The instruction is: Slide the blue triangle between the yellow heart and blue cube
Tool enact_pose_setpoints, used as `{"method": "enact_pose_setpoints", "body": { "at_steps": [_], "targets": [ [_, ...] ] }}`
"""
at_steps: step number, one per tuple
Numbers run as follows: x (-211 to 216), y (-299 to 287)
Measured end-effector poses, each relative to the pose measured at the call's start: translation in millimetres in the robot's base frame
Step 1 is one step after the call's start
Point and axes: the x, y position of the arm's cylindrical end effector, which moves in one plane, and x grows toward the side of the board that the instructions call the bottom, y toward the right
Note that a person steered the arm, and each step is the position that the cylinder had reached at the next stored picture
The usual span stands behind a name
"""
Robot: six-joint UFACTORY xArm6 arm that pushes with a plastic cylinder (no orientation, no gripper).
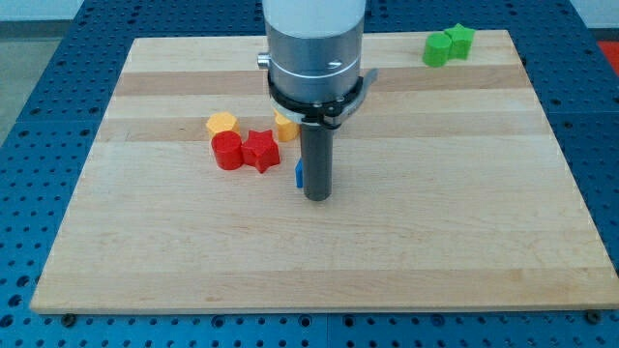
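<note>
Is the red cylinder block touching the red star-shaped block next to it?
Touching. The camera view shows the red cylinder and the red star pressed side by side, with no board visible between them.

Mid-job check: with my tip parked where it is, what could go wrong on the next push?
1. My tip hides nearly all of the blue block; its shape and facing can't be judged, so it may slip off sideways.
2. The red star-like block and red cylinder sit close on the view's left; a leftward push could scatter them.
3. The arm partly hides a yellow block.
</note>
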Motion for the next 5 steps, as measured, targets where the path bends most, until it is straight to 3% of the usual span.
{"method": "enact_pose_setpoints", "body": {
  "at_steps": [3, 5],
  "targets": [
    [-43.1, -1.2],
    [-50.2, 20.8]
  ]
}}
